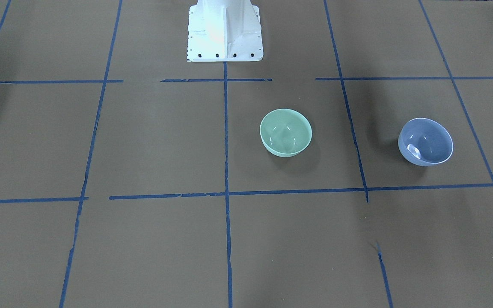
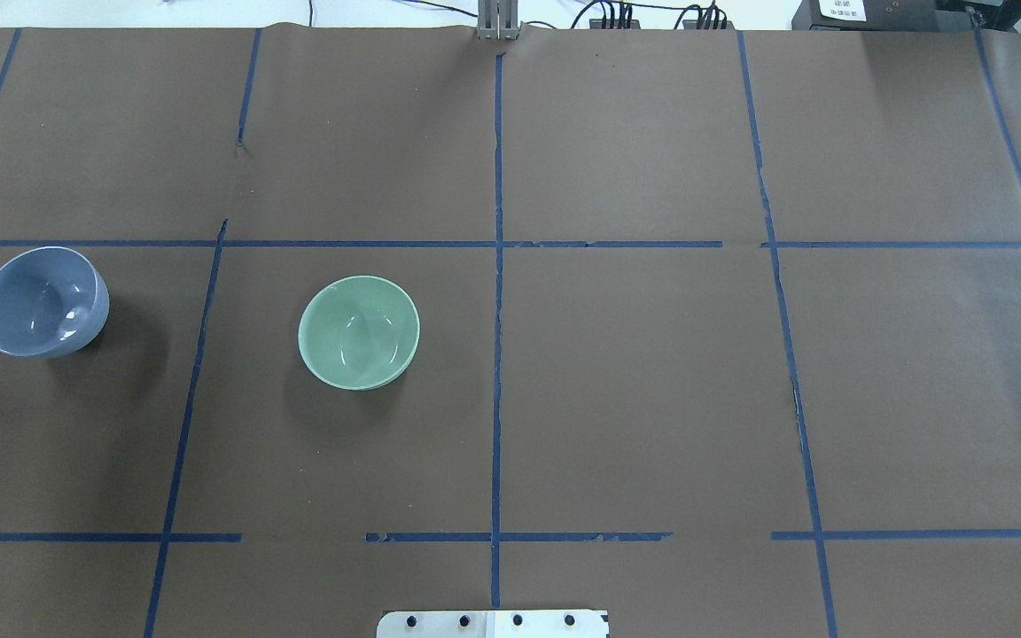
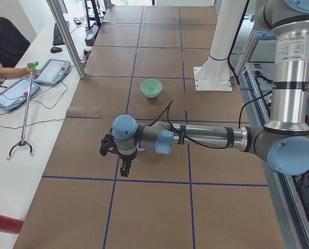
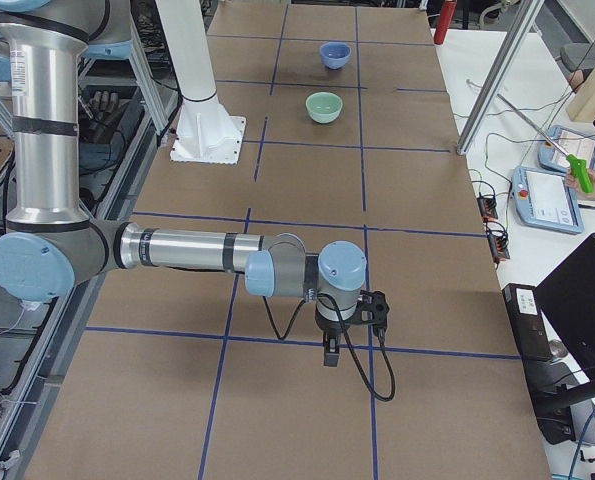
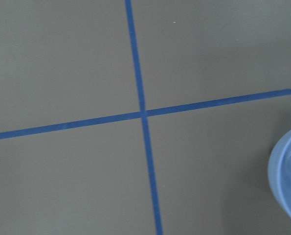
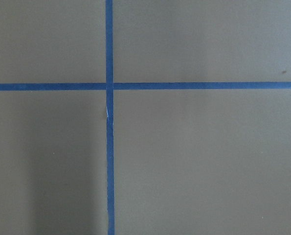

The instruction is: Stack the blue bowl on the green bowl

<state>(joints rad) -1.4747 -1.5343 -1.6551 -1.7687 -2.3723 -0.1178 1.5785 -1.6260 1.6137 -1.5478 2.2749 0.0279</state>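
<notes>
The blue bowl [image 2: 42, 302] stands upright on the table's left side; it also shows in the front view [image 1: 425, 141] and at the left wrist view's right edge [image 5: 288, 182]. The green bowl [image 2: 359, 331] stands upright to its right, apart from it, and also shows in the front view [image 1: 286, 132]. My left gripper [image 3: 115, 155] hangs above the table near the blue bowl, which the arm hides in that side view. My right gripper [image 4: 352, 328] hangs over bare table far from both bowls. I cannot tell whether either gripper is open or shut.
Brown paper with a blue tape grid [image 2: 497, 244] covers the table. The robot's white base [image 1: 224, 32] stands at the table's edge. An operator with a grabber stick [image 3: 24, 111] and tablets sits at the far side.
</notes>
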